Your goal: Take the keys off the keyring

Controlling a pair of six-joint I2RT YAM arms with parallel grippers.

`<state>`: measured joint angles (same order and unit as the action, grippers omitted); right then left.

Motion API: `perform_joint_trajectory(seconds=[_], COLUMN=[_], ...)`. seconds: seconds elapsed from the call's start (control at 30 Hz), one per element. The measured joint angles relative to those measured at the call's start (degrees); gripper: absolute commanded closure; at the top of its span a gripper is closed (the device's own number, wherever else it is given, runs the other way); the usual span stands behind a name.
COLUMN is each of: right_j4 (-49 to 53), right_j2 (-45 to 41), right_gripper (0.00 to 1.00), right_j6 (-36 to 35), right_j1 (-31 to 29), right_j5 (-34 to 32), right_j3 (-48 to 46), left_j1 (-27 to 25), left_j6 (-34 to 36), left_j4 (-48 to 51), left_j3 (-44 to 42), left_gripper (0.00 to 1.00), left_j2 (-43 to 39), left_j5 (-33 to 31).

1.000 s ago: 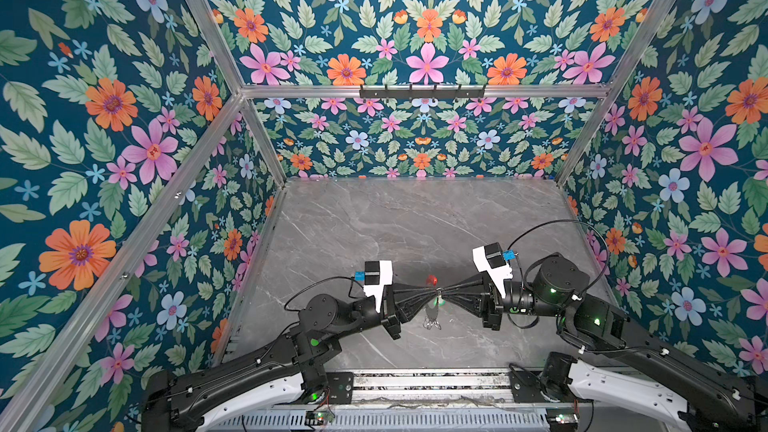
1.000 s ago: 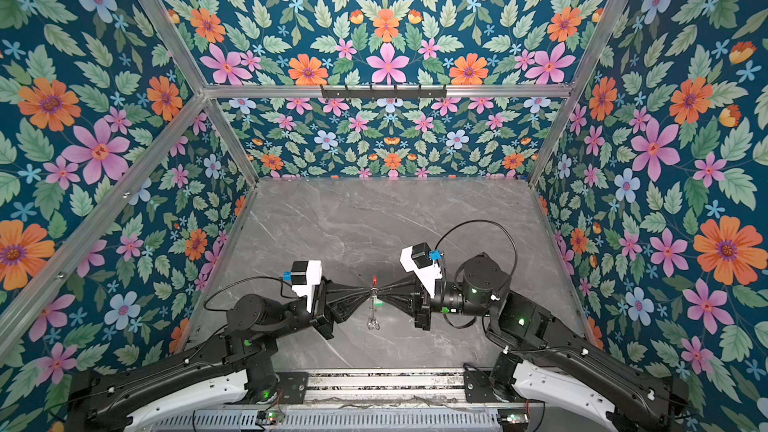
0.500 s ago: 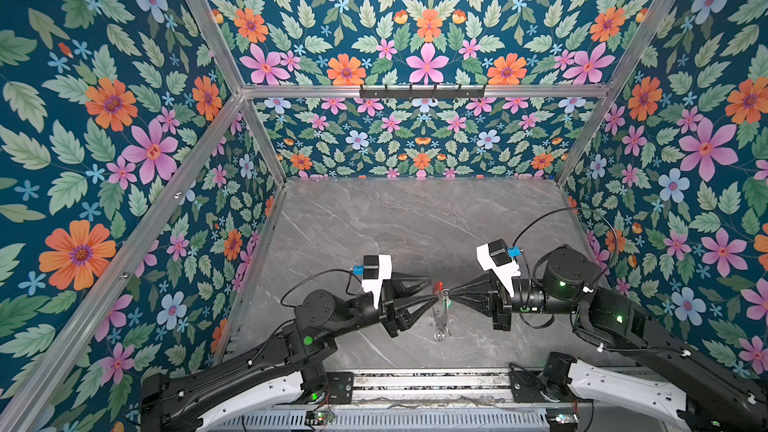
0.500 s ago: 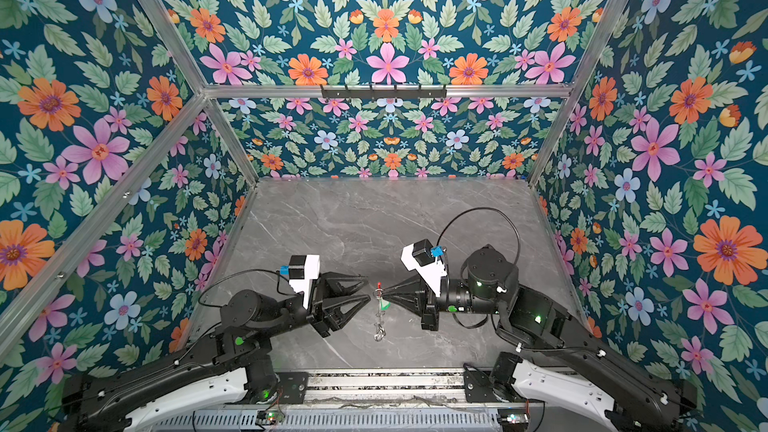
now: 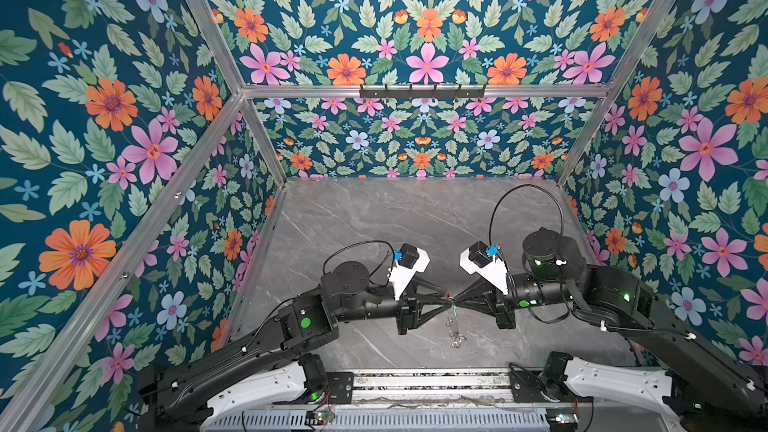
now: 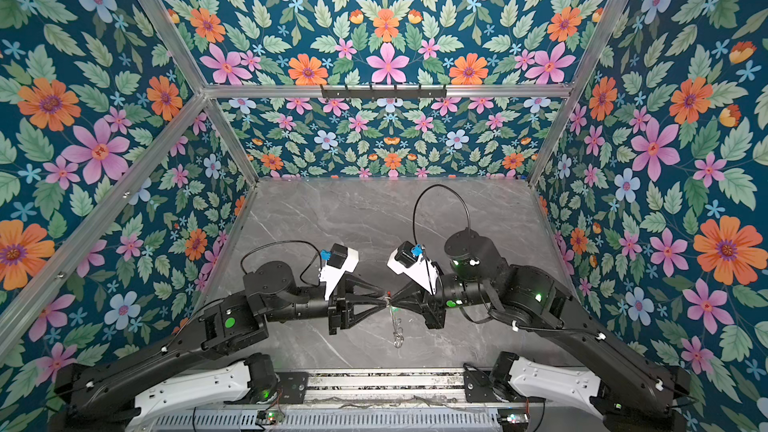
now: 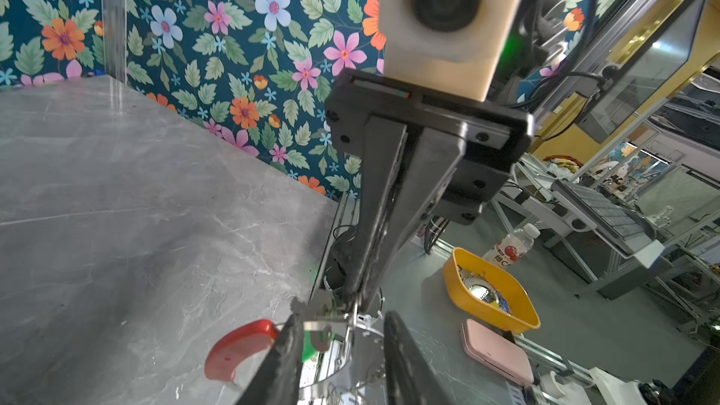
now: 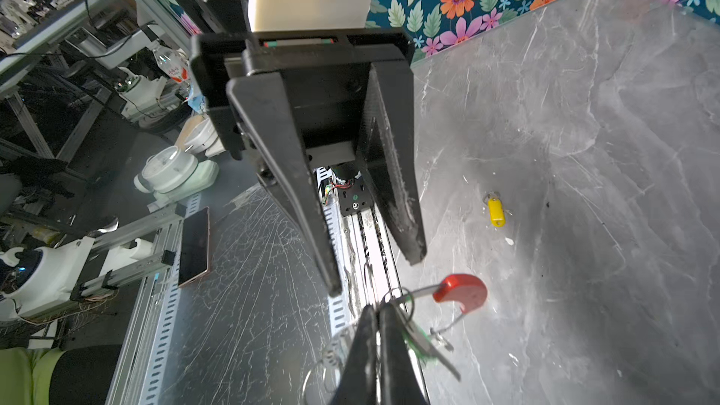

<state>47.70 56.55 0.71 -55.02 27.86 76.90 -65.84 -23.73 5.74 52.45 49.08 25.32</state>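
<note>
a: so, the keyring [image 8: 422, 291]?
b: thin grey hoop, red sleeve [image 8: 461, 292] on 1 arc, pinched in the clenched right gripper [image 8: 377, 309] above the marble table [image 8: 584, 111]; it hangs downward, sleeve uppermost.
a: left gripper [image 8: 375, 274]?
b: released, jaws apart, tips either side of the hoop.
a: the smaller bits?
b: green tag [image 7: 309, 348] on the hoop just beside that pinch; yellow tag [image 8: 495, 210] flat on the table, well apart.
</note>
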Motion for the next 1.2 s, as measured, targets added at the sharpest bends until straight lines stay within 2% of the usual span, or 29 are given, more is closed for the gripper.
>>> perform_joint_trajectory(seconds=[0.17, 0.33, 0.57, 0.63, 0.67, 0.77, 0.8, 0.97, 1.2], right_j4=[2.19, 3.26, 5.05, 5.05, 5.01, 3.23, 1.7, -11.19, -27.36], right_j2=[1.16, 2.16, 2.75, 2.75, 2.71, 1.57, 0.66, -7.96, -14.78], right_gripper=[1.0, 1.0, 1.0, 1.0, 0.97, 0.67, 0.61, 0.51, 0.46], right_j6=[-1.05, -1.99, -2.38, -2.36, -2.36, -1.4, -1.07, 1.29, 5.03], right_j1=[-0.04, -0.02, -0.02, -0.02, -0.04, -0.02, -0.04, -0.04, -0.11], right_j5=[-0.5, -0.92, -1.11, -1.29, -1.29, -1.77, -2.32, -4.33, -5.4], right_j3=[0.79, 1.77, 2.36, 2.45, 2.43, 1.38, 0.48, -10.36, -24.57], left_j1=[0.0, 0.02, 0.0, 0.02, 0.02, 0.0, 0.0, 0.0, 0.0], left_j6=[0.37, 1.05, 1.62, 1.7, 1.68, 1.66, 1.66, 1.75, 2.95], left_j4=[2.05, 2.91, 3.56, 3.52, 3.48, 2.36, 1.88, -2.93, -13.09], left_j3=[1.09, 1.79, 2.12, 2.12, 2.12, 1.4, 0.76, -4.68, -10.78], left_gripper=[0.79, 0.83, 0.99, 1.0, 1.0, 1.0, 1.0, 1.0, 1.0], left_j2=[1.29, 2.03, 2.95, 2.99, 2.99, 2.38, 1.9, -3.15, -7.39], left_j5=[1.66, 2.21, 2.58, 2.6, 2.58, 1.68, 1.49, -1.62, -2.75])
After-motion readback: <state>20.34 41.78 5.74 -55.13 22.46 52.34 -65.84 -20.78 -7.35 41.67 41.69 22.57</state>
